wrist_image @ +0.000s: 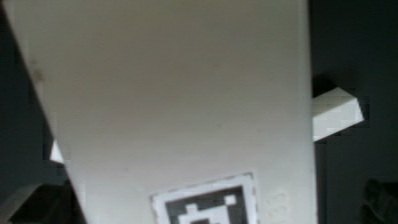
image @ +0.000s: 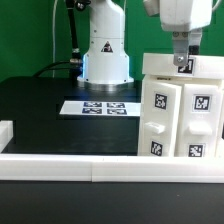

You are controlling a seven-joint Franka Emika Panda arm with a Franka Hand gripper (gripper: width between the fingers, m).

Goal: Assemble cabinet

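Observation:
The cabinet (image: pixel 180 115), a large white box with several black-and-white tags, stands at the exterior view's right against the table's rim. My gripper (image: pixel 184 62) comes straight down onto its top edge, and its fingers straddle a white wall there next to a small tag. In the wrist view a long white panel (wrist_image: pixel 178 100) with a tag (wrist_image: pixel 217 205) fills the space between my jaws. A small white lug (wrist_image: pixel 334 112) sticks out of the panel's side. My fingers barely show there, as dark shapes at the frame's lower corners.
The marker board (image: pixel 98 107) lies flat on the black table in front of the robot's white base (image: pixel 105 50). A low white rim (image: pixel 60 165) runs along the table's near edge, with a short piece (image: pixel 5 132) at the exterior view's left.

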